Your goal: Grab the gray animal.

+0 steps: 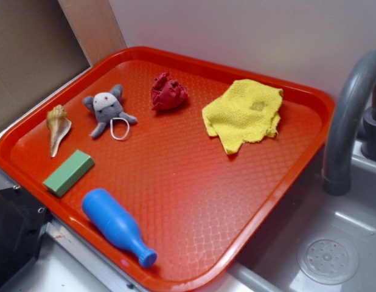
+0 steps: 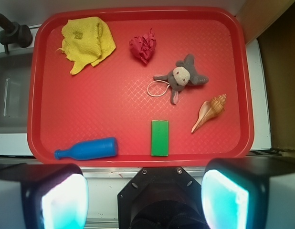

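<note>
Nearest the wrist lens, the pincer (image 2: pixel 144 191) stood spread wide and holding nothing, its two pale-lit fingers (image 2: pixel 52 200) hanging high above the near rim of the red tray (image 1: pixel 176 182), well apart from everything on it. Across that tray lay a crumpled yellow cloth (image 1: pixel 244 114) at the far side by the sink faucet (image 1: pixel 346 121), a blue plastic bottle (image 1: pixel 117 226) on its side near the front edge, and a green block (image 1: pixel 69 173). The gray animal (image 1: pixel 106 109) lay flat on its back toward the tray's far corner, between a dark red cloth lump (image 1: pixel 168 92) and a beige seashell (image 1: pixel 57 125), its white loop cord (image 1: pixel 120 129) trailing beside it. A clean grab would probably have meant travelling over the block, lowering straight onto the plush body rather than a thin limb or the cord, and closing across the torso, clear of both neighbours.
</note>
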Available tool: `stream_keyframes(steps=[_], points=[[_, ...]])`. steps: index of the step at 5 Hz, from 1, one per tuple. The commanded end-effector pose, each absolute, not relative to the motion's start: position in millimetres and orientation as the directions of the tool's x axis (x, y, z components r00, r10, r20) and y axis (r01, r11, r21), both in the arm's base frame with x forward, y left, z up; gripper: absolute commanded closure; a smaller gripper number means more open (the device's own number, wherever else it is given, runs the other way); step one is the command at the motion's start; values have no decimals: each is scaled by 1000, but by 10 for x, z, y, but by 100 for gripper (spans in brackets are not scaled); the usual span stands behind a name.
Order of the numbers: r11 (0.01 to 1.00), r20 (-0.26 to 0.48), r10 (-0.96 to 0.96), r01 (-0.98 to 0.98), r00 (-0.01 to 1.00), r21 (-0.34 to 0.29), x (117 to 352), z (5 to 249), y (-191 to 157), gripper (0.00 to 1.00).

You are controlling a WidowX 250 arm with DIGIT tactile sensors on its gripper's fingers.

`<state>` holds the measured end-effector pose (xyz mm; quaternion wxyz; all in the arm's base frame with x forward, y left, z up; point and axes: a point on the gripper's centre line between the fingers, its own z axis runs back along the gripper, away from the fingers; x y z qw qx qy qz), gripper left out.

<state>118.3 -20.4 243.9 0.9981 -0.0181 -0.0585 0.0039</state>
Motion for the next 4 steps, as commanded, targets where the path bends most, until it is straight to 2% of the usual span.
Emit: stream_keyframes(steps=[1,2,3,4], points=[[999,117,10,-6,993,-37,1183,2439,-204,0],[976,203,215,-215,955,-24,1455,2301,-326,0],[907,254,411,-421,876,-17,1629,2156,-285,0],[818,300,548,-575,781,1,1797,1883,-91,0]])
